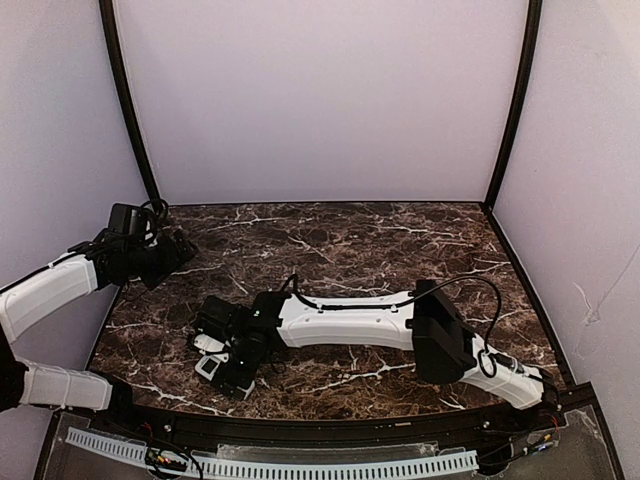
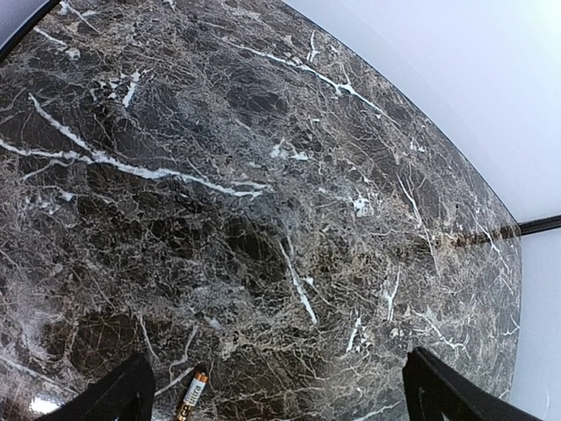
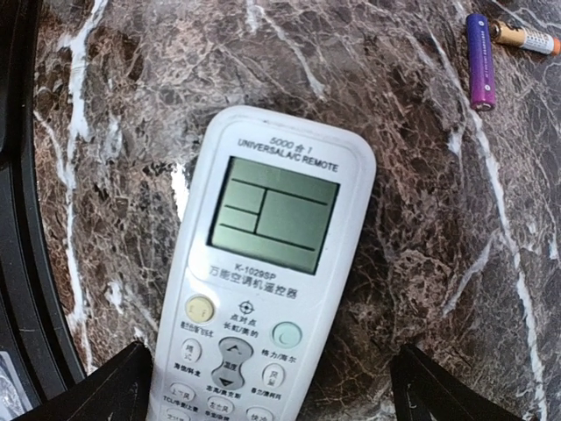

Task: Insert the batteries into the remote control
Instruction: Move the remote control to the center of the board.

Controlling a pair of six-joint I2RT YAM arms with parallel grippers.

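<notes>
The remote control [image 3: 263,263] lies face up on the marble, display window and buttons showing; the top view shows only its two ends [image 1: 209,366]. My right gripper [image 3: 267,373] hangs over its button half, open, with one finger on each side and neither touching it. Beyond the remote's top lie two batteries, a purple one [image 3: 479,61] and a gold one [image 3: 524,37]. My left gripper [image 2: 280,373] is open and empty above bare marble at the far left [image 1: 165,255]. A gold battery [image 2: 193,396] lies near its left finger.
The table's black front rim [image 3: 22,263] runs close along the remote's left side. The remote's button end [image 1: 207,343] lies by the right wrist. The right arm [image 1: 350,322] stretches across the table's front. White walls enclose the table.
</notes>
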